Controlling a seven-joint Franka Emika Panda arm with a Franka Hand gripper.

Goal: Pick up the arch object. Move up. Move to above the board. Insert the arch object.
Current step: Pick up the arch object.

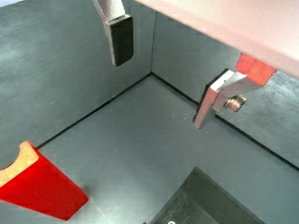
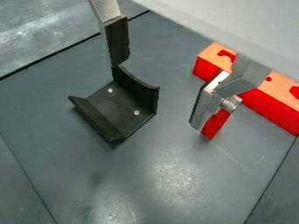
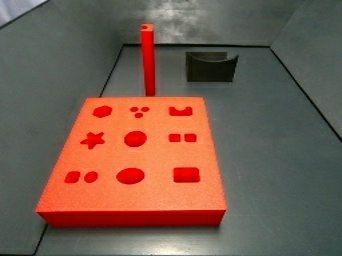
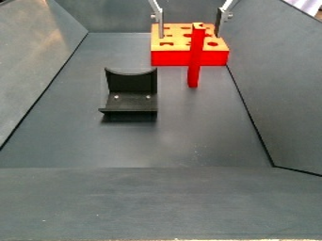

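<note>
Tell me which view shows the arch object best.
A side view: the arch object stands whole and upright behind the board. In the other side view the gripper hovers above it. A wrist view shows only its base.

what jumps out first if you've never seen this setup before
The big red-orange board, with its grid of shaped recesses, fills the near floor in a side view. Just beyond its far edge the slim red arch object stands upright, with a dark grey notched block off to one side of it. The gripper hangs open above the bare floor beyond the board, holding nothing.
</note>
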